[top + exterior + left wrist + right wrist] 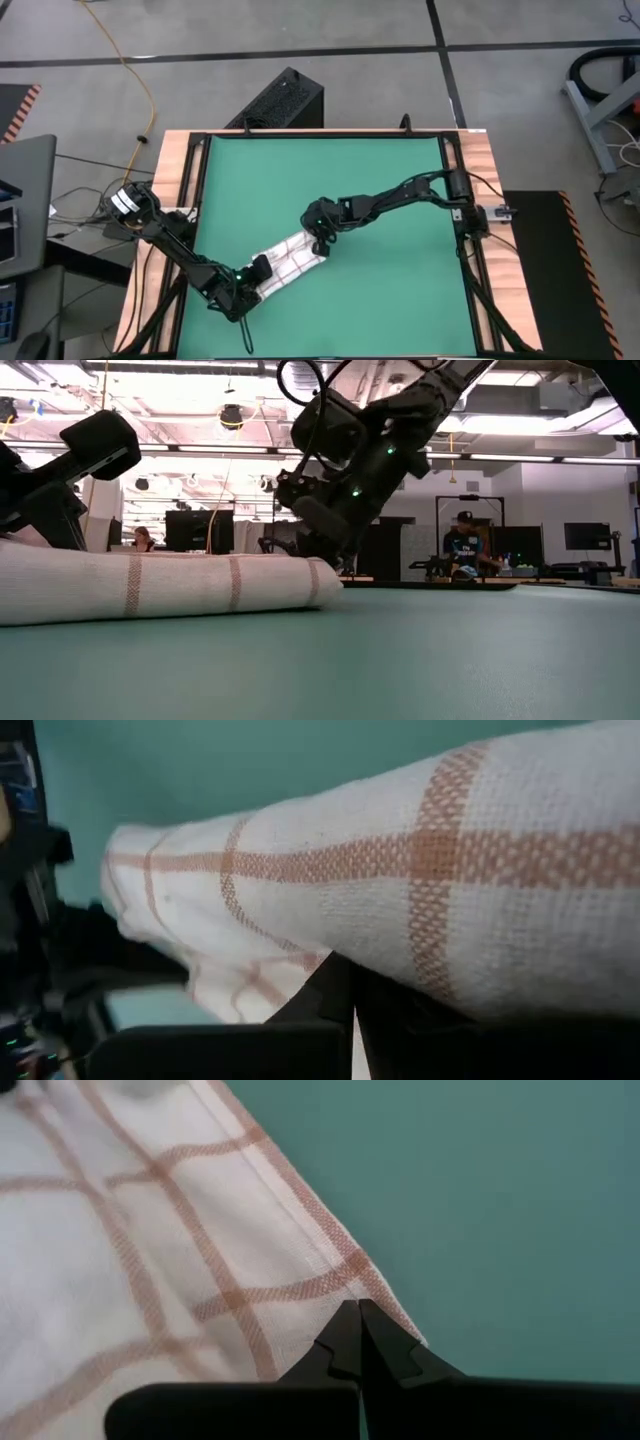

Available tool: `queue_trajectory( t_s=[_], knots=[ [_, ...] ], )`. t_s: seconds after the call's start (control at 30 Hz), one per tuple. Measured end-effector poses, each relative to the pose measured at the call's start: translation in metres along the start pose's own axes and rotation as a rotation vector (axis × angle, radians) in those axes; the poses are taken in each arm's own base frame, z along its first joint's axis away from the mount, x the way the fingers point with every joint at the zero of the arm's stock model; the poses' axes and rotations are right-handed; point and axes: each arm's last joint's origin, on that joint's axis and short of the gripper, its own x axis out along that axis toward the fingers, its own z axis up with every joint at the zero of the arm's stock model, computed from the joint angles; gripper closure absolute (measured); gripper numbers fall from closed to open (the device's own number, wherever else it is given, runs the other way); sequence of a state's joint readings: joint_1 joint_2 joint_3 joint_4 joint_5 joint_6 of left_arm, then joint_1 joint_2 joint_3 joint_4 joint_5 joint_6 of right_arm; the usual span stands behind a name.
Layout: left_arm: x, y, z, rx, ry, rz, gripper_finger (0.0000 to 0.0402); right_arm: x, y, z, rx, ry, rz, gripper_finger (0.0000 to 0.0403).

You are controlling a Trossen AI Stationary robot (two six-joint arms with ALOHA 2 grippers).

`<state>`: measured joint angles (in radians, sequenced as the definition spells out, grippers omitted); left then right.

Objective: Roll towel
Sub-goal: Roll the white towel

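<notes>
While the towel [290,262] lies low and centre on the green mat [400,190], the left gripper [257,272] and right gripper [322,244], both clenched, press its opposite ends, likely steadying the roll.

Whole green-matted worktop [400,200] seen from straight overhead, crossed level at mat height, thin white red-checked towel [150,585] shared, both wrist views pressed close on it.
</notes>
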<state>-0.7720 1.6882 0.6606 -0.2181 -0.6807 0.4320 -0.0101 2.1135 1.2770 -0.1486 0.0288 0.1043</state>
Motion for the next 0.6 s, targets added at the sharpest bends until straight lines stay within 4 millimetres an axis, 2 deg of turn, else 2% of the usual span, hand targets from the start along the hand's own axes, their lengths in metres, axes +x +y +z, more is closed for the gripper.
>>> queue_trajectory(
  t_s=[0.17,0.4,0.6],
  knots=[
    [-0.003,0.002,-0.004,0.012,0.039,0.058,0.0401,-0.001,0.007,-0.008,0.065,0.079,-0.01,0.039],
    [-0.008,0.013,-0.01,0.022,0.097,0.17,0.0402,-0.003,0.024,-0.011,0.11,0.072,-0.065,0.039],
    [-0.027,0.024,-0.016,-0.066,0.115,0.295,0.0402,-0.004,0.035,-0.014,0.101,0.063,-0.109,0.039]
  ],
)
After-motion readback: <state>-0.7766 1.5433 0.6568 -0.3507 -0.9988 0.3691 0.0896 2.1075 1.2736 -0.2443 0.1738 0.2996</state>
